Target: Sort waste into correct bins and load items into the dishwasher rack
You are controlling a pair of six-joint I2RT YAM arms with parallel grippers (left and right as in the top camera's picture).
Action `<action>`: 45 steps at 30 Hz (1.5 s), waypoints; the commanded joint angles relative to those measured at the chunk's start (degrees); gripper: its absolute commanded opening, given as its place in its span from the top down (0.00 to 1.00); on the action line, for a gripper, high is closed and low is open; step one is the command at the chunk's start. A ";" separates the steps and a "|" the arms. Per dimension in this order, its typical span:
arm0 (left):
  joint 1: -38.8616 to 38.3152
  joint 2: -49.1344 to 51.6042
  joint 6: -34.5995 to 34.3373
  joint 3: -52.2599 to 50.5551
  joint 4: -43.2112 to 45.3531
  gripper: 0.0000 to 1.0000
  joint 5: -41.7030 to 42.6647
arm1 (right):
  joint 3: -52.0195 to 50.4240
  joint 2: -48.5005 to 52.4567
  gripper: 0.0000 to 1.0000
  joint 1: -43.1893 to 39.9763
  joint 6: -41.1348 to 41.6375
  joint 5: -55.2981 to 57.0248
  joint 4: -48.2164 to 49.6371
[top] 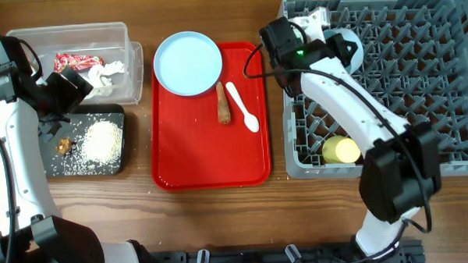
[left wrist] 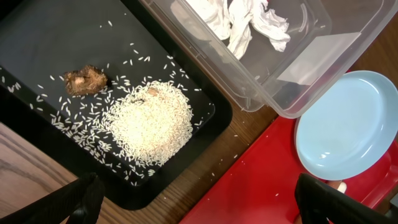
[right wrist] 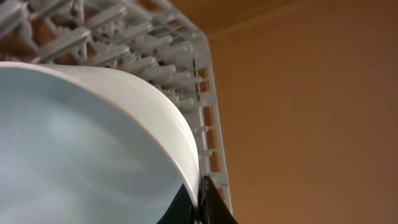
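- Overhead view: dishwasher rack (top: pixel 391 170) occupies the counter's right side; yellow cup (top: pixel 340 150) lies inside, at its near edge.
- Red tray (top: pixel 211 159) carries a pale blue dish (top: pixel 187 63), brown stick (top: pixel 223 103), white spoon (top: pixel 242 108).
- Right tool (right wrist: pixel 199 200) is clenched on the rim of a pale bowl (right wrist: pixel 81 137), over the rack's far-left corner. Hazard: a rim-only pinch may let it pivot, striking pegs.
- Left tool (left wrist: pixel 200 196) is spread, empty, above the black tray (left wrist: pixel 37 43).

The bowl (right wrist: pixel 81 155) pinched in the right claw (right wrist: pixel 200 202) is smooth and glossy; the rack (right wrist: pixel 155 62) behind it is matt grey plastic. Below the left claw (left wrist: pixel 193 202): matt black tray (left wrist: pixel 37 37), clear plastic tub (left wrist: pixel 311 74) holding crumpled paper tissue (left wrist: pixel 249 22), glossy red tray (left wrist: pixel 261 180), grained wood table (left wrist: pixel 37 168).
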 commanded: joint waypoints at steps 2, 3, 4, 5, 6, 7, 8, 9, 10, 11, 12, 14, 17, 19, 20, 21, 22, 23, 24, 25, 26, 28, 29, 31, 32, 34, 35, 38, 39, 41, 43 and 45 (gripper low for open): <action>0.20 -0.15 0.09 0.76 0.02 0.00 -0.15 | -0.70 1.62 0.96 2.08 0.76 -3.02 -0.81; 0.20 -0.15 0.09 0.76 0.02 0.00 -0.15 | -0.76 1.73 0.96 2.75 0.81 -5.97 -1.09; 0.20 -0.15 0.09 0.76 0.02 0.00 -0.15 | -1.03 1.77 0.96 3.19 1.64 -6.03 -1.36; 0.20 -0.15 0.09 0.76 0.02 0.00 -0.15 | -1.22 1.77 0.96 3.50 2.21 -6.03 -1.62; 0.20 -0.15 0.09 0.76 0.02 0.00 -0.15 | -1.22 1.79 0.96 3.58 2.27 -6.08 -1.97; 0.20 -0.15 0.09 0.76 0.02 0.00 -0.15 | -1.22 1.79 0.96 3.67 2.21 -6.08 -2.21; 0.20 -0.15 0.09 0.76 0.02 0.00 -0.15 | -1.22 1.79 0.96 3.74 2.23 -6.10 -2.71; 0.20 -0.15 0.09 0.76 0.02 0.00 -0.15 | -1.22 1.79 0.96 3.80 2.19 -6.19 -3.10; 0.20 -0.15 0.09 0.76 0.02 0.00 -0.15 | -1.22 1.79 0.95 4.00 1.70 -7.06 -3.82; 0.20 -0.15 0.09 0.76 0.02 0.00 -0.15 | -1.22 1.77 0.82 4.50 -0.35 -9.70 -4.37; 0.20 -0.15 0.09 0.76 0.02 0.00 -0.15 | -1.20 1.77 0.59 5.03 -2.49 -12.76 -4.26; 0.20 -0.15 0.09 0.76 0.02 0.00 -0.15 | -1.20 1.77 0.47 6.91 -5.44 -19.04 -4.07; 0.20 -0.15 0.09 0.76 0.02 0.00 -0.15 | -1.20 1.77 0.26 9.99 -5.44 -23.69 -2.12; 0.20 -0.15 0.09 0.76 0.02 0.00 -0.15 | -1.20 1.77 0.20 11.58 -5.35 -25.16 -0.83; 0.20 -0.15 0.09 0.76 0.02 0.00 -0.15 | -1.16 1.77 0.14 12.13 -5.35 -25.16 -0.44; 0.20 -0.15 0.09 0.76 0.02 0.00 -0.15 | -1.07 1.70 0.00 12.35 -5.22 -25.24 0.90; 0.20 -0.15 0.09 0.76 0.02 0.00 -0.15 | -0.76 1.64 0.00 12.33 -5.27 -25.51 1.90; 0.20 -0.15 0.09 0.76 0.02 0.00 -0.15 | -0.09 1.60 0.00 12.31 -5.35 -26.47 2.40; 0.20 -0.15 0.09 0.76 0.02 0.00 -0.15 | 1.66 1.49 0.00 12.31 -5.46 -28.94 2.67; 0.20 -0.15 0.09 0.76 0.02 0.00 -0.15 | 5.25 1.49 0.01 12.31 -5.46 -33.97 2.67; 0.20 -0.15 0.09 0.76 0.02 0.00 -0.15 | 8.41 1.49 0.00 12.31 -5.44 -40.17 3.39; 0.20 -0.15 0.09 0.76 0.02 0.00 -0.15 | 13.42 1.49 0.00 12.31 -4.70 -56.50 5.75; 0.20 -0.15 0.09 0.76 0.02 0.00 -0.15 | 14.51 1.49 0.00 12.31 -2.25 -64.92 7.87; 0.20 -0.15 0.09 0.76 0.02 0.00 -0.15 | 14.60 1.66 0.00 12.24 3.56 -75.32 13.20; 0.20 -0.15 0.09 0.76 0.02 0.00 -0.15 | 14.45 1.88 0.00 12.24 7.98 -76.04 16.00; 0.20 -0.15 0.09 0.76 0.02 0.00 -0.15 | 12.33 2.71 0.14 12.24 17.75 -70.97 23.10; 0.20 -0.15 0.09 0.76 0.02 0.00 -0.15 | 11.89 3.78 0.16 12.17 21.86 -66.47 24.72; 0.20 -0.15 0.09 0.76 0.02 0.00 -0.15 | 11.91 10.34 0.18 11.69 26.01 -62.58 28.33; 0.20 -0.15 0.09 0.76 0.02 0.00 -0.15 | 11.91 11.98 0.22 11.50 26.01 -62.55 28.33; 0.20 -0.15 0.09 0.76 0.02 0.00 -0.15 | 11.91 15.82 0.27 10.86 26.03 -62.55 28.35; 0.20 -0.15 0.09 0.76 0.02 0.00 -0.15 | 11.91 18.38 0.38 9.81 27.08 -62.58 28.52; 0.20 -0.15 0.09 0.76 0.02 0.00 -0.15 | 11.91 20.09 0.51 8.00 30.21 -63.87 29.00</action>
